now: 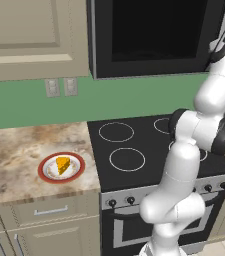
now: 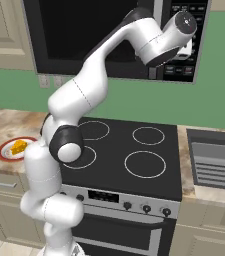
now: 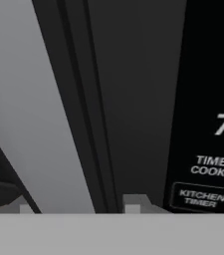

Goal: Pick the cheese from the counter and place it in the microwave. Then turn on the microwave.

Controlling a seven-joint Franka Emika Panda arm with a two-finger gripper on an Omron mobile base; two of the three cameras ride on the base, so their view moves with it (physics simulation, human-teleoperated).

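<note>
The cheese [image 1: 63, 165] [image 2: 19, 147], a small orange wedge, lies on a white red-rimmed plate [image 1: 43, 172] on the marbled counter [image 1: 14, 150], left of the stove. My arm reaches up, far from it, to the black microwave [image 1: 154, 30] [image 2: 84, 30] above the stove. My gripper [image 2: 183, 50] [image 3: 78, 206] sits at the right edge of the dark door, beside the button panel [image 2: 196, 30] [image 3: 208, 124]. Its two tips stand on either side of the vertical grey door handle [image 3: 44, 124], still open.
A black stovetop [image 1: 129, 145] [image 2: 134, 150] with white rings lies directly below the microwave, oven knobs along its front. A sink [image 2: 214, 160] is set into the counter on the right. Beige wall cabinets [image 1: 29, 35] hang left of the microwave.
</note>
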